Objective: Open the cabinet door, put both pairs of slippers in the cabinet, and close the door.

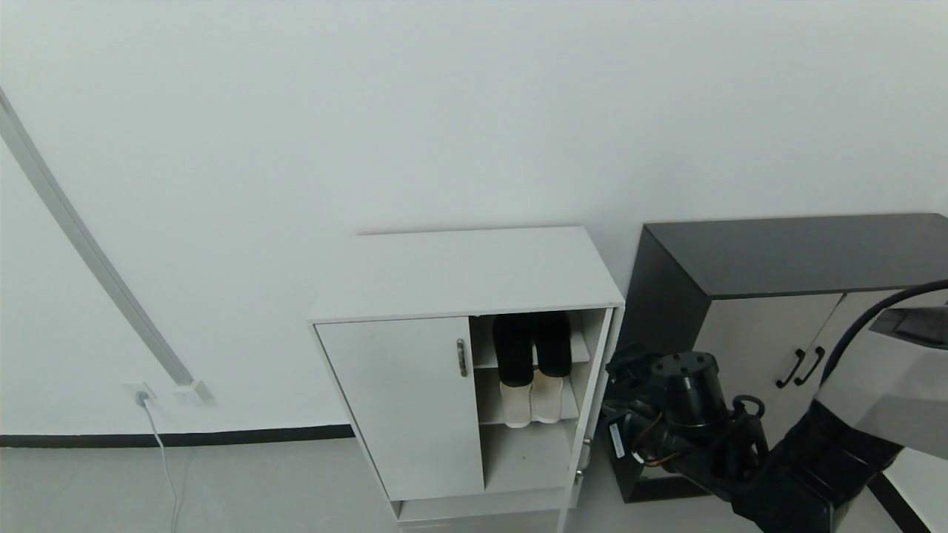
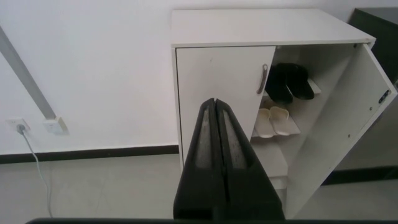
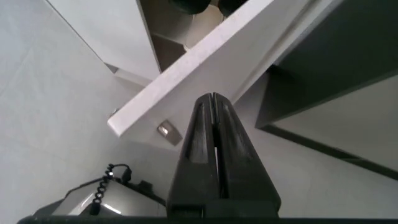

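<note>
The white cabinet stands against the wall with its left door closed and its right door swung open. A black pair of slippers sits on the top shelf and a white pair on the shelf below; both pairs, black and white, also show in the left wrist view. My right gripper is shut and empty, its tips close to the outer face of the open door, near the handle. My left gripper is shut and empty, held back in front of the closed left door.
A dark cabinet with two pale doors stands just right of the open door, with my right arm in the gap between them. A wall socket with a cable is at lower left. Bare floor lies in front.
</note>
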`<state>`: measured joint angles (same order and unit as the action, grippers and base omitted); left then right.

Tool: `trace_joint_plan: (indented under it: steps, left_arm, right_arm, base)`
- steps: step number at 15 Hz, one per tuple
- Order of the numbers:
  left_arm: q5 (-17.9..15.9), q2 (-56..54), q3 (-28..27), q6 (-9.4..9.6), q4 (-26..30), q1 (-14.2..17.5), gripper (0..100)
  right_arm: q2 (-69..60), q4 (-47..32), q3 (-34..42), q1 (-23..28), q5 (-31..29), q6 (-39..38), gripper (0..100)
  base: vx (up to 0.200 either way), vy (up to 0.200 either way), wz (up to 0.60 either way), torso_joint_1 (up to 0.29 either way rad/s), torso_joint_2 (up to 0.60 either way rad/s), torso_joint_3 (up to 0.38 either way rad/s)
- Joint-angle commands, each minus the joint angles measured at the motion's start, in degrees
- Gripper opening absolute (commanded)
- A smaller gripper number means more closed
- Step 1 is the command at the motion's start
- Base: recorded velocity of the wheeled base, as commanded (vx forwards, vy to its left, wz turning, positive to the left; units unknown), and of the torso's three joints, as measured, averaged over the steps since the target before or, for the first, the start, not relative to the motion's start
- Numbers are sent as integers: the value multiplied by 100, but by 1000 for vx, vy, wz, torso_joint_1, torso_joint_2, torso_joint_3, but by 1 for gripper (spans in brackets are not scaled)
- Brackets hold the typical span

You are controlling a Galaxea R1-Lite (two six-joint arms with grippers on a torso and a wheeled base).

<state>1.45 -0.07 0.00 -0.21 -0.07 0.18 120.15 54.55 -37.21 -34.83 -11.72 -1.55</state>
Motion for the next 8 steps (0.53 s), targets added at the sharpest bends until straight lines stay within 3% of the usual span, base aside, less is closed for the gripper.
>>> trace_joint_plan:
  steps: [1, 8]
  left_arm:
    - [4, 7, 0, -6, -1, -1, 0]
    - [4, 7, 0, -6, -1, -1, 0]
  right_arm:
    - [448, 82, -208, 2, 3, 5, 0]
    - [835, 389, -955, -50, 257, -399, 0]
  base:
    - [0, 0, 0, 0, 0, 0]
    - [0, 0, 0, 0, 0, 0]
